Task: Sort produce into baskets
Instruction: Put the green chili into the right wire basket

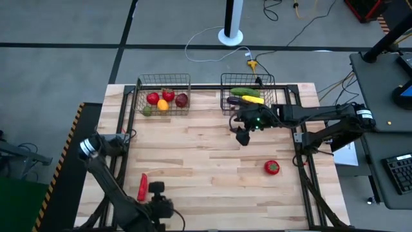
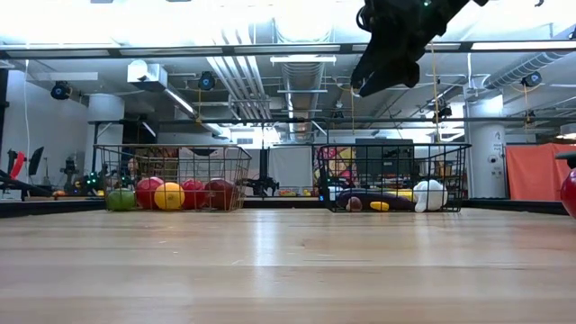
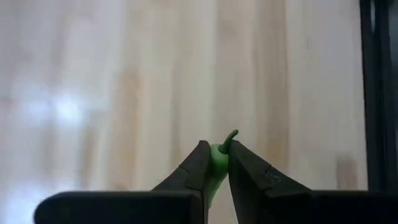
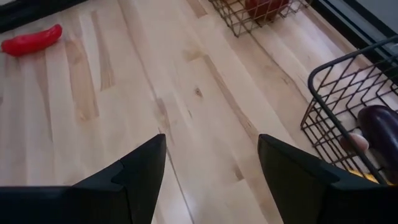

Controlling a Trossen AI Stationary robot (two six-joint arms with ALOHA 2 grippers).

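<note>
at the near left edge of the table [image 1: 212, 161], the left gripper [image 3: 217, 163] is closed on the green stem end of a long red pepper [image 1: 142, 186], which is held above the wood. toward the far side, the left basket [image 1: 138, 96] holds round red, orange and green produce. the right basket [image 1: 245, 97] holds long green, yellow and purple pieces and a white one. the right gripper [image 4: 211, 155] hangs above the table just in front of this basket, fingers spread, holding nothing. a red tomato [image 1: 271, 167] sits alone near the right edge.
</note>
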